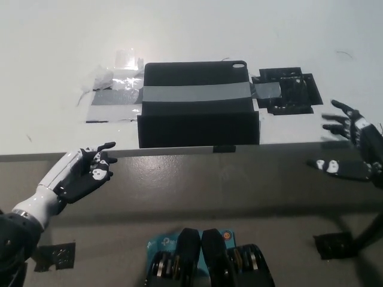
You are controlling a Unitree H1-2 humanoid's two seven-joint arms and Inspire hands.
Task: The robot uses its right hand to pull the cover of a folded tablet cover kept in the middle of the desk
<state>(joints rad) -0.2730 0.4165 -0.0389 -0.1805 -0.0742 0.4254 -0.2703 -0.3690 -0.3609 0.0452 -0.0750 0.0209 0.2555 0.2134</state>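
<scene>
On the desk (pixel 48 36), seen from the head camera, we find the tablet cover (pixel 197 104) lying in the middle, dark and folded, its near flap (pixel 198 130) reaching almost to the desk's front edge. We see a grey tape band (pixel 197 93) running across it, with more tape on the desk at both ends, silvery patches (pixel 114 95) on the left and black patches (pixel 287 92) on the right. We judge that this pins the base down, so only the free flap should lift.

We read the cover as light, thin and fairly stiff, hinging at a soft fold. Its matte skin looks grippy enough, and its near flap stands up from the desk, so fingertips can take an edge directly. We would take hold at the flap's raised edge, toward its right corner, and peel gently; a hard pull could tear the tape loose or drag the whole thing.

Our right hand (pixel 353 146) hangs at the far right, near the desk edge, well apart from the cover, fingers spread and holding nothing. Our left hand (pixel 84 173) rests below the front edge at lower left, also loose and empty.
</scene>
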